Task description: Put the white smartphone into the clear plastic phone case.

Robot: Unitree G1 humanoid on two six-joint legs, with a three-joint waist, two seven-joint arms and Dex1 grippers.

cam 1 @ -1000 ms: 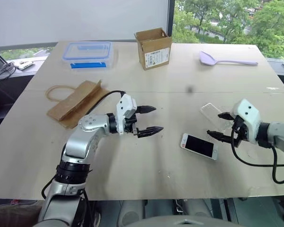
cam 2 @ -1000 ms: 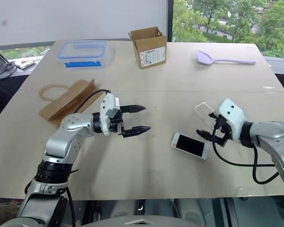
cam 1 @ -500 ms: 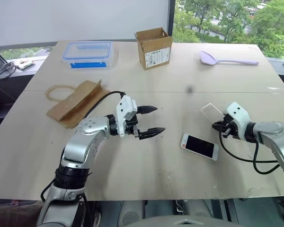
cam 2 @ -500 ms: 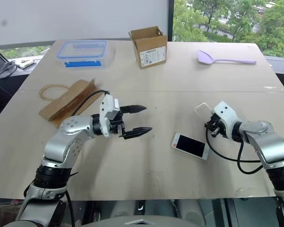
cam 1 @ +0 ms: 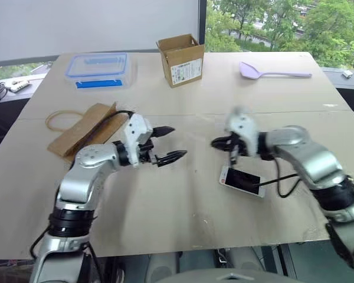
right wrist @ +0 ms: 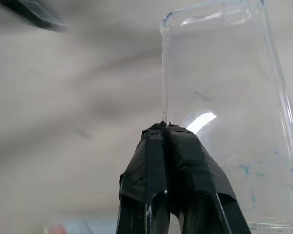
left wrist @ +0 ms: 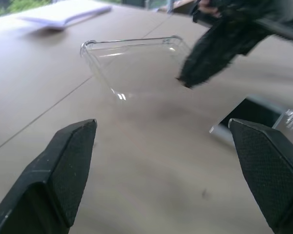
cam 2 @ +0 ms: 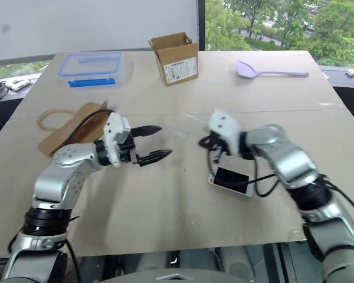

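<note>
The white smartphone (cam 1: pixel 243 180) lies flat on the table, screen up, just below my right arm. The clear plastic phone case (right wrist: pixel 224 97) hangs in the air, and my right gripper (right wrist: pixel 164 126) is shut on its rim. In the left eye view that right gripper (cam 1: pixel 215 143) hovers over the table's middle, a little above and left of the phone. My left gripper (cam 1: pixel 178 141) stands open, facing the right one across a short gap. The left wrist view shows the case (left wrist: pixel 132 61) ahead between its spread fingers (left wrist: pixel 68 165), with nothing inside them.
A cardboard box (cam 1: pixel 180 52) stands at the back middle, with a clear box with a blue lid (cam 1: pixel 100 66) at the back left. A purple spoon (cam 1: pixel 271 72) lies at the back right. A brown paper bag (cam 1: pixel 82 127) lies behind my left arm.
My right gripper closed on the case's rim, lifted it off the table and swung it left toward the left gripper. The left gripper stayed open and shifted slightly left.
</note>
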